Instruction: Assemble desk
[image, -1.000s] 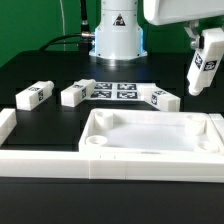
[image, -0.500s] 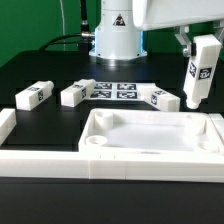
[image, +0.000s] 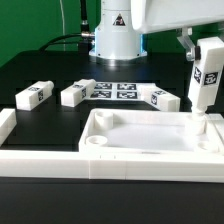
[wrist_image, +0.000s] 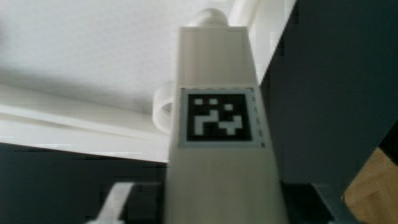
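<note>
In the exterior view my gripper (image: 205, 47) is shut on a white desk leg (image: 203, 80) and holds it nearly upright, tag facing out. The leg's lower end hangs just above the far right corner of the desk top (image: 140, 160), a white tray-like slab with rounded recesses. In the wrist view the leg (wrist_image: 217, 90) fills the middle and runs out from my gripper (wrist_image: 217, 212), whose fingers (wrist_image: 118, 205) flank it, with the desk top (wrist_image: 80, 60) pale behind it. Three more legs (image: 33, 96) (image: 76, 93) (image: 163, 98) lie loose behind the top.
The marker board (image: 115, 90) lies flat between the loose legs. The robot base (image: 117, 35) stands at the back with cables beside it. A long white border rail (image: 25, 158) runs along the exterior view's left and front.
The gripper has carried the leg level towards the exterior view's front, closer to the desk top's far right corner. The loose legs have not moved.
</note>
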